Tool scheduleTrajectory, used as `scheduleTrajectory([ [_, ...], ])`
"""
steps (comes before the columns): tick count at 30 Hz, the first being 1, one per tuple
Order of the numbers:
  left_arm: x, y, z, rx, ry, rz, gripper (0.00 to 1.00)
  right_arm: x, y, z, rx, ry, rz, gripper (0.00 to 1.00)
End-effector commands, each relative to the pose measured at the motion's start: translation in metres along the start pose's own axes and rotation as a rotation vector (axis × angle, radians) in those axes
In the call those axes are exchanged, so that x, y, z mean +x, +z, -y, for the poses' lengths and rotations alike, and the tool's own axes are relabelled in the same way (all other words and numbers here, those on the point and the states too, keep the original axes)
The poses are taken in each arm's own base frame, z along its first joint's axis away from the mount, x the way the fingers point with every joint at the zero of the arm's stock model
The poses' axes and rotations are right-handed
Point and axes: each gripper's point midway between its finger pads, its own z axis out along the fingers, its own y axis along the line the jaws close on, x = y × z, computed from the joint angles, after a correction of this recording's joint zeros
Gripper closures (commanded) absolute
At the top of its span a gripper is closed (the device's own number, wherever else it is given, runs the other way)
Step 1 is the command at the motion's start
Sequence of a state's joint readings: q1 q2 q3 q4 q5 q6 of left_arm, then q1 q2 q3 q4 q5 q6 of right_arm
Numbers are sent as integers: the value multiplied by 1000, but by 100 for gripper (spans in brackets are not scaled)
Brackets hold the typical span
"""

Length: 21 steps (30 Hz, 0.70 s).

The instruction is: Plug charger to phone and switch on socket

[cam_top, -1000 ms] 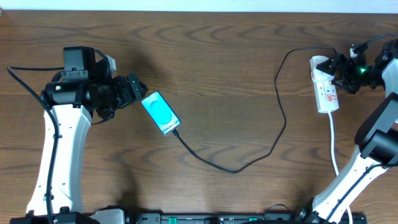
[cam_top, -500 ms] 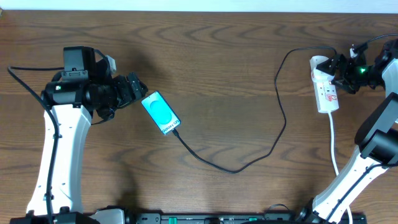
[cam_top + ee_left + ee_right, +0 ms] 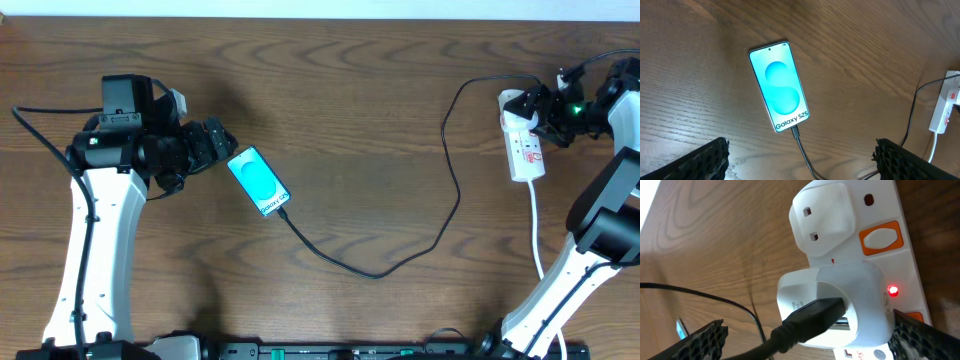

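Note:
The phone (image 3: 258, 181) lies flat left of centre, its cyan screen reading "Galaxy S25" in the left wrist view (image 3: 779, 86). The charger cable (image 3: 400, 262) is plugged into the phone's bottom end (image 3: 796, 133) and loops right to the white power strip (image 3: 524, 150). My left gripper (image 3: 215, 140) is open just left of the phone, holding nothing. My right gripper (image 3: 538, 112) is open above the strip's far end. In the right wrist view the black plug (image 3: 812, 318) sits in a white adapter on the strip (image 3: 875, 205), beside a lit red light (image 3: 893, 290).
The strip's thick white cord (image 3: 537, 235) runs toward the front right. Orange rocker switches (image 3: 881, 237) sit along the strip's edge. The brown wooden table (image 3: 370, 90) fills the view; both arm bases stand at the front edge.
My right gripper has barely moved over the strip's far end. The left arm, phone and cable have not moved.

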<state>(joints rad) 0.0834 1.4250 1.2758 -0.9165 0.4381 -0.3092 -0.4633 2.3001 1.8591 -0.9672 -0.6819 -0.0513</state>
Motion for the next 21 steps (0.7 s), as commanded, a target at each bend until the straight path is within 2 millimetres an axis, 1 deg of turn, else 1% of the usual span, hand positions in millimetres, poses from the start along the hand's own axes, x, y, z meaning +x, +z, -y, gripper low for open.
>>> scheduleTrajectory([
  [1, 1, -1, -3, -14, 17, 4, 7, 16, 30, -16, -66, 14, -78, 1],
  [21, 2, -1, -4, -16, 15, -2, 7, 13, 30, -15, -59, 8, -67, 1],
])
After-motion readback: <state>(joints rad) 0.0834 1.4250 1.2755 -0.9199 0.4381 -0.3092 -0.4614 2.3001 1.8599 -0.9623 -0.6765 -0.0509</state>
